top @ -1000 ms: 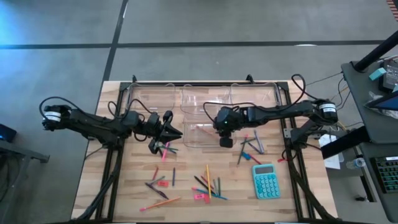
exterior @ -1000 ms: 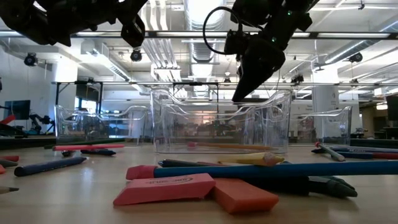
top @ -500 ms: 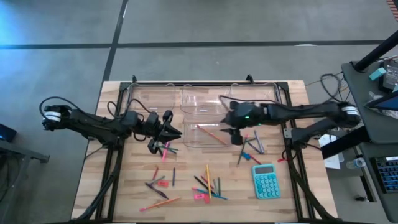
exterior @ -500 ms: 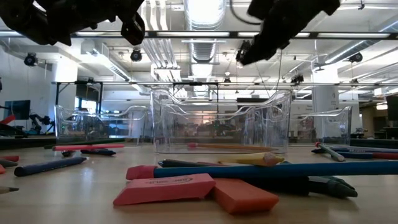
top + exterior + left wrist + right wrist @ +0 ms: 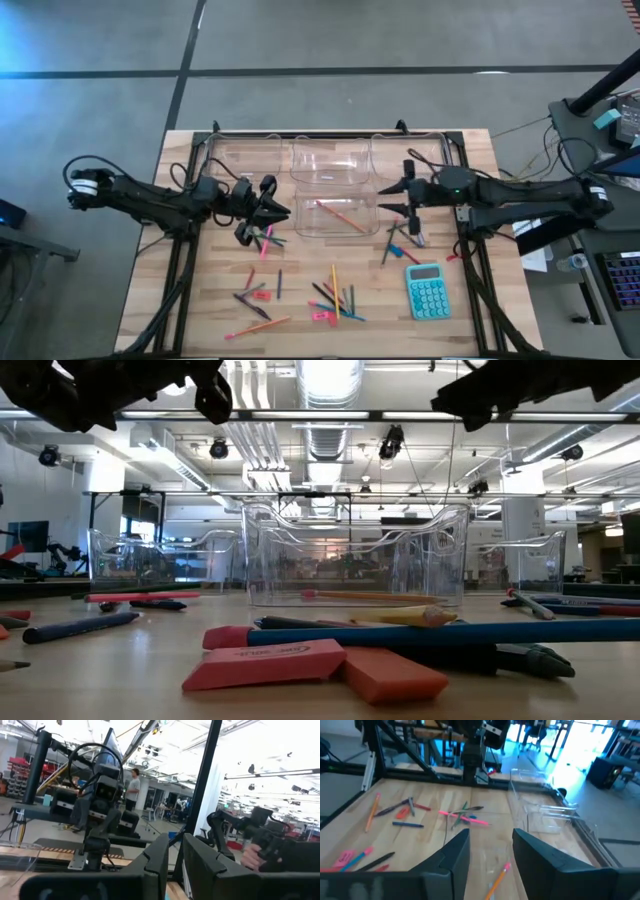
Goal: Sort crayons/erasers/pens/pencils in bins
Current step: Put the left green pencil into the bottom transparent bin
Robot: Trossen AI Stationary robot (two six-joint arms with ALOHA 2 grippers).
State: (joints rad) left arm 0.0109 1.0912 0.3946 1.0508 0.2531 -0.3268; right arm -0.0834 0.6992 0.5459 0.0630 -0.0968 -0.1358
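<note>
An orange pencil with a pink eraser tip lies slantwise inside the nearest clear plastic rectangular bin, which sits at the middle of the wooden counter; the low view shows the same pencil flat on that bin's floor. Three more clear bins stand in a row behind it along the far edge. Loose dark pens, coloured pencils and stubby crayons are scattered over the near half of the counter, and another small cluster lies just right of the front bin. In the low view two flat pink erasers lie closest to the camera; one carries printed lettering too faint to read. A teal calculator sits near the right front.

The right tool hovers just beside the front bin's right end, its fingers spread apart with nothing between them. The left tool hangs above a small heap of sticks left of the bin, its fingers nearly together; whether they grip anything cannot be told.
</note>
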